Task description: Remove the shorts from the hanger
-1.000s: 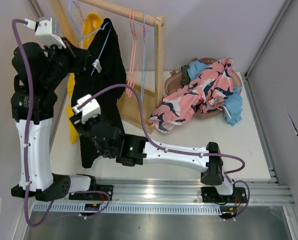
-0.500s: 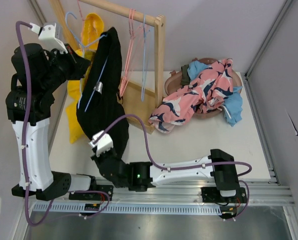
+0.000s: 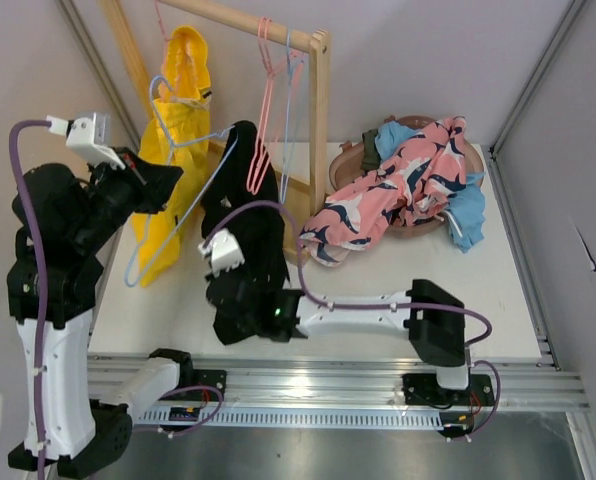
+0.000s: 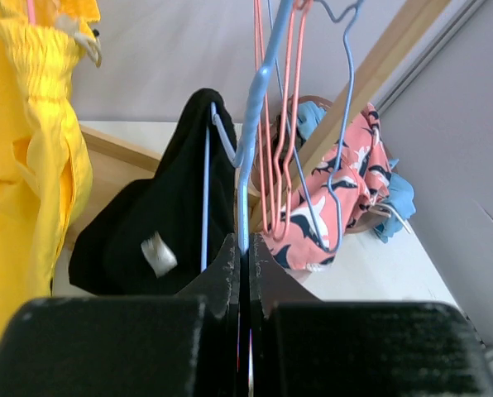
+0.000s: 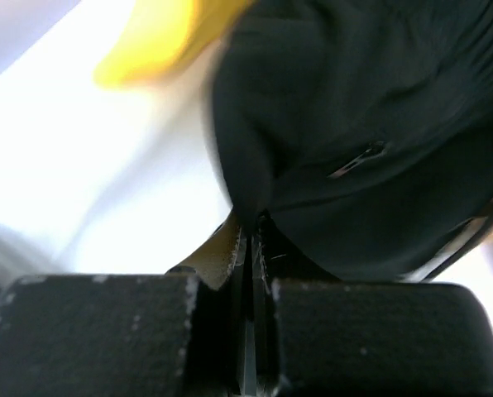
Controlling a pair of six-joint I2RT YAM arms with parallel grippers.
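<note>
The black shorts (image 3: 250, 205) hang draped over the right end of a light blue wire hanger (image 3: 183, 215), in front of the wooden rack. My left gripper (image 3: 176, 178) is shut on the hanger's wire near its neck. In the left wrist view the wire (image 4: 259, 107) runs up from my closed left gripper (image 4: 245, 248), with the shorts (image 4: 160, 219) behind on the left. My right gripper (image 3: 244, 270) is shut on the shorts' lower part. In the right wrist view the right gripper (image 5: 252, 227) pinches a fold of the black cloth (image 5: 379, 124).
A yellow garment (image 3: 183, 110) hangs at the rack's left. Pink and blue empty hangers (image 3: 275, 90) hang by the wooden post (image 3: 320, 120). A basket (image 3: 350, 152) with patterned and blue clothes (image 3: 408, 175) stands at the right. Walls close in on both sides.
My left gripper has come down and nearer with the hanger. The shorts have slid along to the hanger's right end. My right gripper has come down and shut on them.
</note>
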